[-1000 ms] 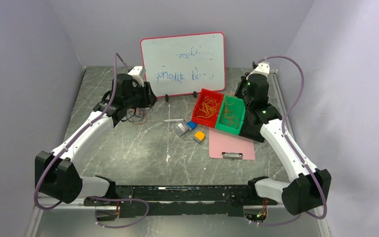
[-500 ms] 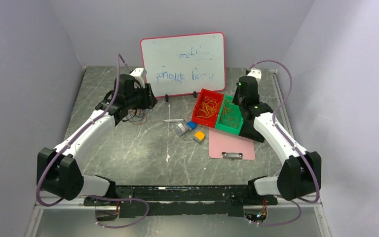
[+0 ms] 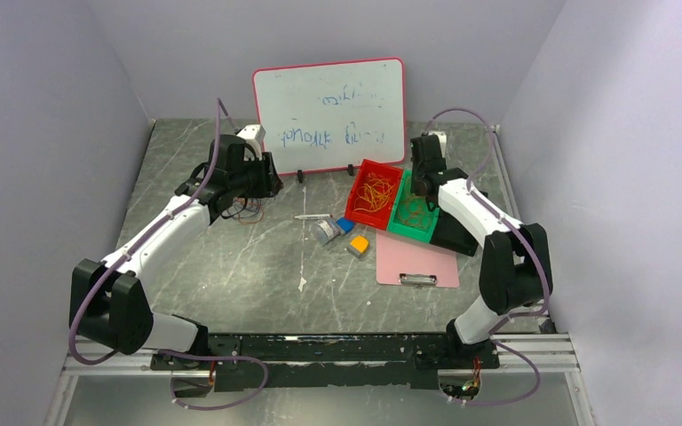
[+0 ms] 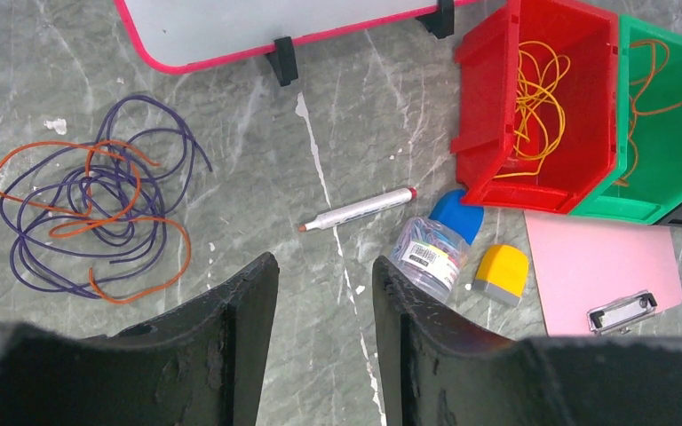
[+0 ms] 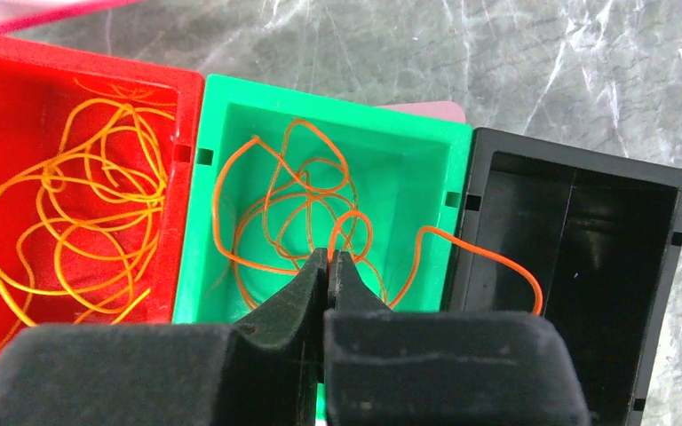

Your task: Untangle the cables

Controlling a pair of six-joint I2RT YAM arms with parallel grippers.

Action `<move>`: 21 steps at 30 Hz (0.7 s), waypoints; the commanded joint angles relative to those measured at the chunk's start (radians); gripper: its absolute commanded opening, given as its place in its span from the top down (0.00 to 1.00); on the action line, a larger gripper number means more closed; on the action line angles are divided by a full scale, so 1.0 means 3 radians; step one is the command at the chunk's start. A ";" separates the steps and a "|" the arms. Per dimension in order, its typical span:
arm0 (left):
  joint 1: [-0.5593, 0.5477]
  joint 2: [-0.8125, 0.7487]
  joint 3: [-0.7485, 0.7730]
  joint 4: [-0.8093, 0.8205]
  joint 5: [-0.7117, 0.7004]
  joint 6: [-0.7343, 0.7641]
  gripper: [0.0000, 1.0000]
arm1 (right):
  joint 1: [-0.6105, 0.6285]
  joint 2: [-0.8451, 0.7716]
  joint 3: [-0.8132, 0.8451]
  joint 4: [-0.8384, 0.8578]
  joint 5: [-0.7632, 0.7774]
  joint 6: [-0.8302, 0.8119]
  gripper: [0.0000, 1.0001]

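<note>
A: Where are the cables now?

B: The tangle of cables lies on the table, over on the left: dark purple loops with orange ones threaded through them. The left gripper hangs above and to one side of it, fingers spread and holding nothing.

A: So what step would you call this?

B: Sorting, I'd say. Single strands go to the bins by colour, and that knot is what's left to do. The next move probably calls for the left fingers to drop onto one orange loop at the outer edge and draw it out slowly, or the purple comes along with it.

A: And the other arm?

B: The right gripper is over the green bin with its fingers pressed together. A small orange loop sits right at the tips, but I can't tell whether it's nipped.

A: What's in the bins?

B: The green bin holds an orange cable, and one end of it hangs in the air near the right fingertips. The red bin holds a yellowish cable in loose coils.
</note>
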 commanded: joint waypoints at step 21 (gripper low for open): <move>-0.0015 -0.0009 0.0147 -0.0109 -0.0153 0.0029 0.49 | -0.0062 0.0782 0.0119 -0.0033 -0.0660 -0.0132 1.00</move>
